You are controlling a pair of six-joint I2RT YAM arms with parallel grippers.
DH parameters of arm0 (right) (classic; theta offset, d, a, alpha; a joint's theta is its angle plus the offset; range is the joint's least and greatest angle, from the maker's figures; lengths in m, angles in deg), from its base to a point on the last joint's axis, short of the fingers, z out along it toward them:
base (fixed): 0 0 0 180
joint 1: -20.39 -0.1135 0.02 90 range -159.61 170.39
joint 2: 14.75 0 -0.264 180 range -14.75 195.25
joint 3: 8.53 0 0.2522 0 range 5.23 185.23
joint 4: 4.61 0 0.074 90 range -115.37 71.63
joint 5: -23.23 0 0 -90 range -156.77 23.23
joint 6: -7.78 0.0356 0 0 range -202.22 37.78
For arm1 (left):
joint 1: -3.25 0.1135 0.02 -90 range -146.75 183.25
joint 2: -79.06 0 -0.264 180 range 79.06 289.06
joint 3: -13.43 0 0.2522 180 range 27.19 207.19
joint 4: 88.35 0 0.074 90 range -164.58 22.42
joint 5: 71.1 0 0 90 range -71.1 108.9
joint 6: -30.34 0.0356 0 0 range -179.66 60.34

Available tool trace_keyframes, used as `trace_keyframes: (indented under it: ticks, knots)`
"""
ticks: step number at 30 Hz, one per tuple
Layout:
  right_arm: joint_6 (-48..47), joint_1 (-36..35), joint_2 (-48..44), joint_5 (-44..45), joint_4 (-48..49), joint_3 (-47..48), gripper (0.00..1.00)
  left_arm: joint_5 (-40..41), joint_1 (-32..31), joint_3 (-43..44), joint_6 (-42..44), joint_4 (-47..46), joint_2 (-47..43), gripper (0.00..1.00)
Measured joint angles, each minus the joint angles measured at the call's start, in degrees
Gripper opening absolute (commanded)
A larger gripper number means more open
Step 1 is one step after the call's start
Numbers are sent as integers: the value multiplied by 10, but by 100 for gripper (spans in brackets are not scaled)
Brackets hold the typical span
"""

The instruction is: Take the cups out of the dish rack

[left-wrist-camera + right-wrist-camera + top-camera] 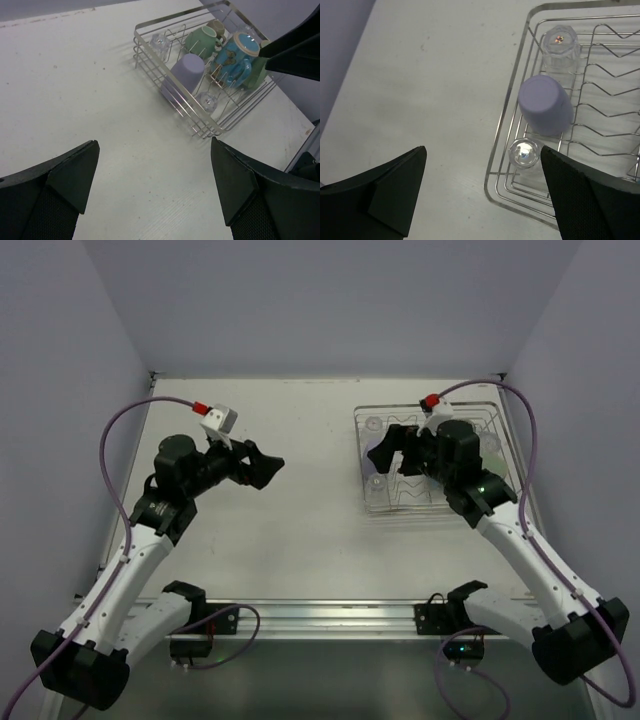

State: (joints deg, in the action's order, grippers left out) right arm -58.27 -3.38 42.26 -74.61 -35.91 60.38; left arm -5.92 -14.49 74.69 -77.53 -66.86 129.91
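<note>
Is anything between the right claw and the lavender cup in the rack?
Nothing visible. The open right claw hangs above the lavender cup with only air between. A near clear glass and a far clear glass flank it closely along the dish rack's edge.

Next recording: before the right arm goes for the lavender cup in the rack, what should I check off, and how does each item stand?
1. Right tool open: ok, fingers wide apart.
2. Centred on lavender cup: not ok, cup sits nearer one finger.
3. Nothing over the cup: ok.
4. Gap to neighbouring clear glass cup: small.
5. Left tool away from dish rack: ok, open, well apart.
</note>
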Motion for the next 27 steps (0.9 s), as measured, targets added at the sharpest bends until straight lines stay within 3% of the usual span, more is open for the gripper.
trace_keyframes:
  ticks: [7, 18, 27]
  knots:
    - [-29, -17, 125, 85, -29, 58, 99, 19, 0, -23, 13, 20, -2, 100]
    - [-62, -26, 283, 137, -51, 173, 96, 60, 0, -24, 38, 40, -12, 100]
    - [-69, -29, 334, 174, -65, 190, 89, 67, -1, -24, 40, 41, -8, 100]
